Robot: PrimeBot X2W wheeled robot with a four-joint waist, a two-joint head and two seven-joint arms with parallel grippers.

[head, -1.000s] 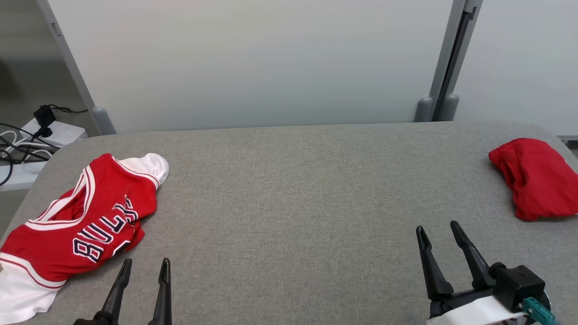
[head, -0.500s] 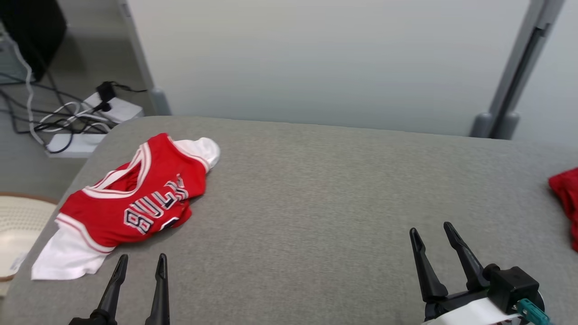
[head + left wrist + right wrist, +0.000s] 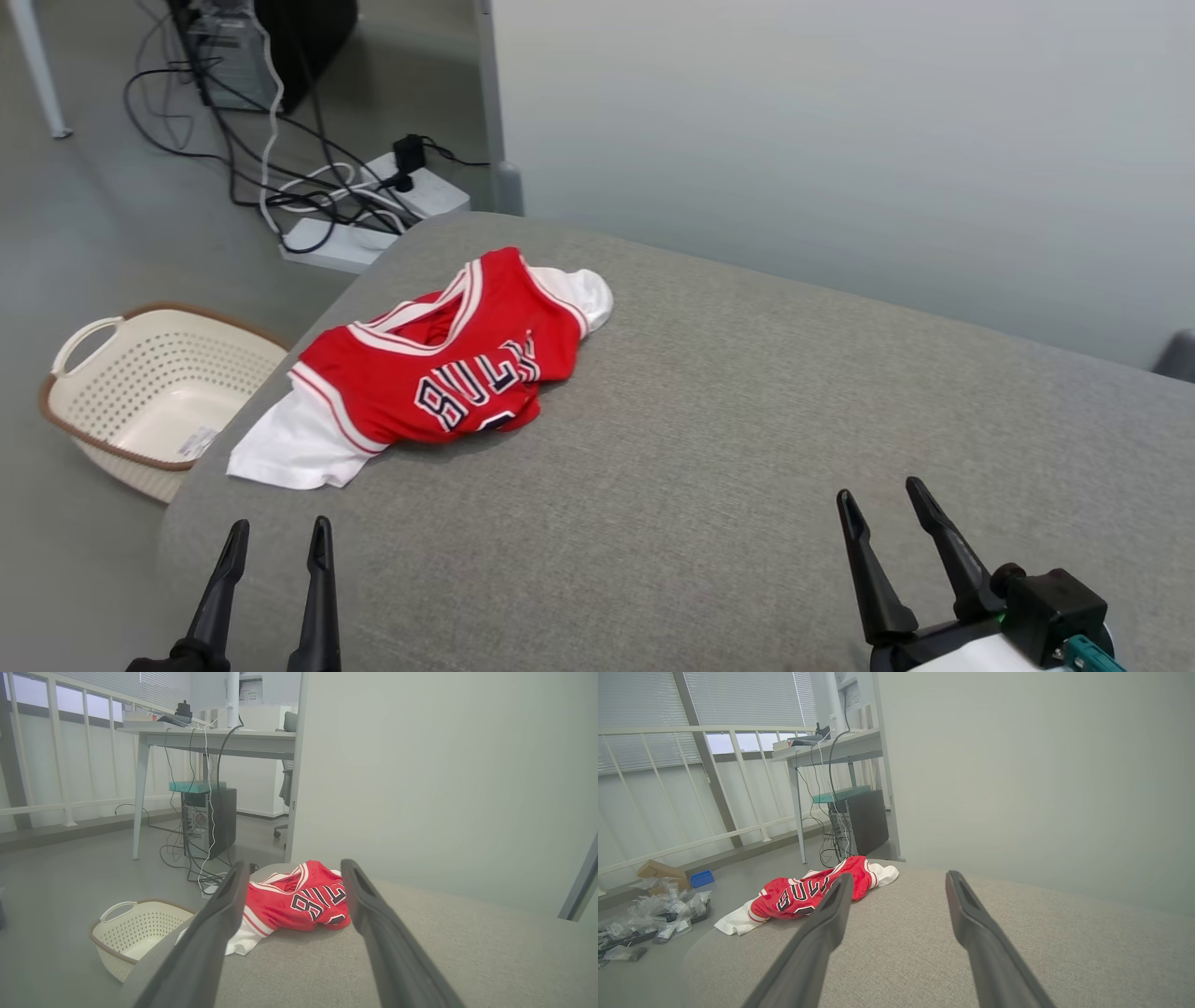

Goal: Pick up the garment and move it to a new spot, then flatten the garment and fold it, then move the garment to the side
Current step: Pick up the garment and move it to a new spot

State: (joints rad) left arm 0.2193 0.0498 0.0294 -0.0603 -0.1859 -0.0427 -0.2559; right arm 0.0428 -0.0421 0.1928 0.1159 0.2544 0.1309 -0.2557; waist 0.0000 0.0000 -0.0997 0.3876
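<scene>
The head camera has swung to the robot's left since a second ago; the things themselves lie as they did. One garment point(image 3: 439, 383), a crumpled red-and-white jersey, lies on the grey counter point(image 3: 709, 448) ahead of the left pincer point(image 3: 280, 525) and apart from it, and far ahead-left of the right pincer point(image 3: 878, 490). Both pincers are released, grasping nothing. One cream basket point(image 3: 154, 359) stands on the floor ahead-left of the left pincer; inside it only a small label shows.

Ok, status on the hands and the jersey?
Left hand and right hand open, empty. Jersey crumpled near table corner, untouched. Nothing between it and hands.
</scene>
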